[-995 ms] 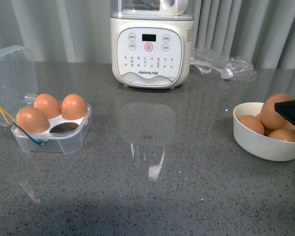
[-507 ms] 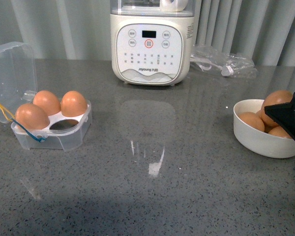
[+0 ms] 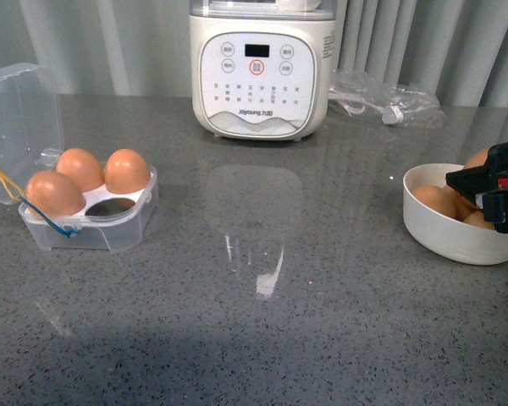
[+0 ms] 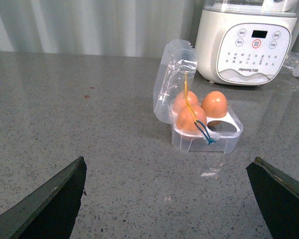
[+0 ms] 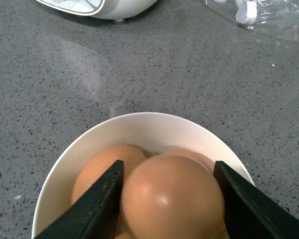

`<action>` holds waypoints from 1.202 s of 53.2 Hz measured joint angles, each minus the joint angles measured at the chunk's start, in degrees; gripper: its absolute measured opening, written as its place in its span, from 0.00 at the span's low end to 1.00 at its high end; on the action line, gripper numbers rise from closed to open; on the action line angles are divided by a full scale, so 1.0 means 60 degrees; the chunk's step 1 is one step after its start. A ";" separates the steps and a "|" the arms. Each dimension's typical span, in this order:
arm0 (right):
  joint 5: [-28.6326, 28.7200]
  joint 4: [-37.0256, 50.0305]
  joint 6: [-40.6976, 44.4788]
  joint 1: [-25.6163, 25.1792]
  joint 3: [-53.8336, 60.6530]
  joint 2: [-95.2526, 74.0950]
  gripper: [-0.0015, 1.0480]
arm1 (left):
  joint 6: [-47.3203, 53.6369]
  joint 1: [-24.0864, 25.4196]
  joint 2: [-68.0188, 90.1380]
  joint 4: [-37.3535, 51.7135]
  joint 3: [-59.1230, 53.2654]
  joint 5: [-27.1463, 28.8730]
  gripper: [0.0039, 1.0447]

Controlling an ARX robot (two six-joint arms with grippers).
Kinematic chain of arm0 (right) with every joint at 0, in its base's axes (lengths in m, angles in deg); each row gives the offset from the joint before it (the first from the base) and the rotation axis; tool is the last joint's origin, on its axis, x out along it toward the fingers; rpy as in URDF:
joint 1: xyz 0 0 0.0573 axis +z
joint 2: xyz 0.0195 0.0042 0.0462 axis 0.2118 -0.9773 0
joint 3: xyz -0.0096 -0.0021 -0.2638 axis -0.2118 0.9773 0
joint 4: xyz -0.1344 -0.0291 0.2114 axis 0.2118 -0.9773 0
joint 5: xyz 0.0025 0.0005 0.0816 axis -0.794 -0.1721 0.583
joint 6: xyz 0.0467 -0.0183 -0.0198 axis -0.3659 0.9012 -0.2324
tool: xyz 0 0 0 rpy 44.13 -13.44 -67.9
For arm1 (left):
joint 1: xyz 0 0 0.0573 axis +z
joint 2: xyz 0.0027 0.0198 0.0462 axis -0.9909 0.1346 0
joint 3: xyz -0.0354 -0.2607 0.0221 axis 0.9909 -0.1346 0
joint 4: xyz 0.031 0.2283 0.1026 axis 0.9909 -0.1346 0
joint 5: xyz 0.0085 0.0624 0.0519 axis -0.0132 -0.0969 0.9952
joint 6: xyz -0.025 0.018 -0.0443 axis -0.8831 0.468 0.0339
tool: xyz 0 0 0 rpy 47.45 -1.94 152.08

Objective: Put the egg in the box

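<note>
The box [image 3: 89, 218] stands open at the left of the grey counter [image 3: 262, 347], its clear lid tipped up behind. It holds three brown eggs, and the front cell nearer the middle is bare. The left wrist view takes in the same box from farther off. Only that view shows the left gripper [image 4: 167, 199], its dark fingers spread wide and holding nothing, well apart from the box.

A cream kitchen appliance [image 3: 258, 72] stands at the back centre, with a crumpled plastic bag [image 3: 389, 101] to its right. At the far right, a white bowl [image 3: 444, 241] holds more eggs.

In the front view the right gripper [image 3: 466, 191] hides most of them. The right wrist view shows the egg [image 5: 172, 196] on top of the pile inside the bowl. The fingers [image 5: 102, 199] pinch it from both sides, with no gap showing.
</note>
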 joint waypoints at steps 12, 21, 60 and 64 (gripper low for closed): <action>-0.0018 0.0055 -0.0018 0.0058 -0.0095 -0.0095 0.42 | 0.0000 0.0000 0.0000 0.0000 0.0000 0.0000 0.94; -0.0069 0.0117 -0.0036 0.0248 -0.0036 0.0393 0.42 | 0.0000 0.0000 0.0000 0.0000 0.0000 0.0000 0.94; 0.3031 -0.4087 0.0481 0.3391 -0.4459 -0.1286 0.41 | -0.0004 0.0000 0.0000 0.0000 0.0000 0.0000 0.94; 0.3209 -0.4390 0.0874 0.3603 -0.4943 -0.1741 0.41 | 0.0000 0.0000 0.0000 0.0000 0.0000 0.0000 0.94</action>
